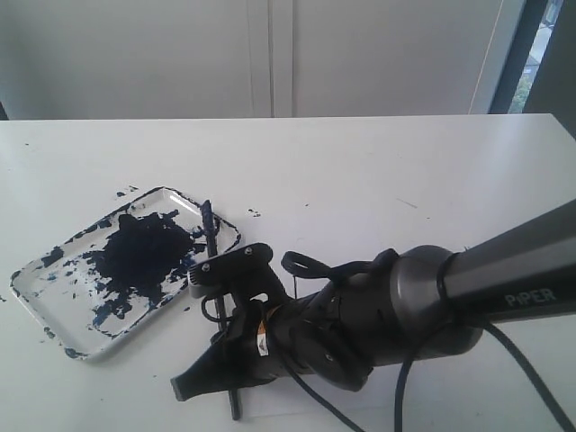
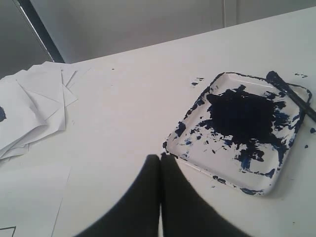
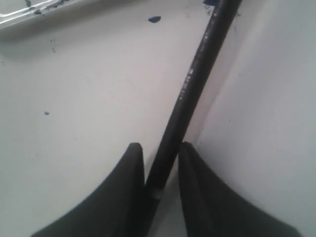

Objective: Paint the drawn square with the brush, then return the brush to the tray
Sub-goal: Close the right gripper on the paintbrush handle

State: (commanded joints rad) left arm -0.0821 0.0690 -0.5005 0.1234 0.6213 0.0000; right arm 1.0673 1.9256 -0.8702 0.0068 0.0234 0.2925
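Right jaws astride brush [image 3: 193, 84] handle, perhaps in contact

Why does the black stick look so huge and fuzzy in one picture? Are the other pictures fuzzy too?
Right wrist view: the brush is very close to the camera, so it looks big and soft. Left wrist view: the tray is sharp, but the left gripper is only a dark blurry shape. Exterior view: mostly clear, just a little soft.
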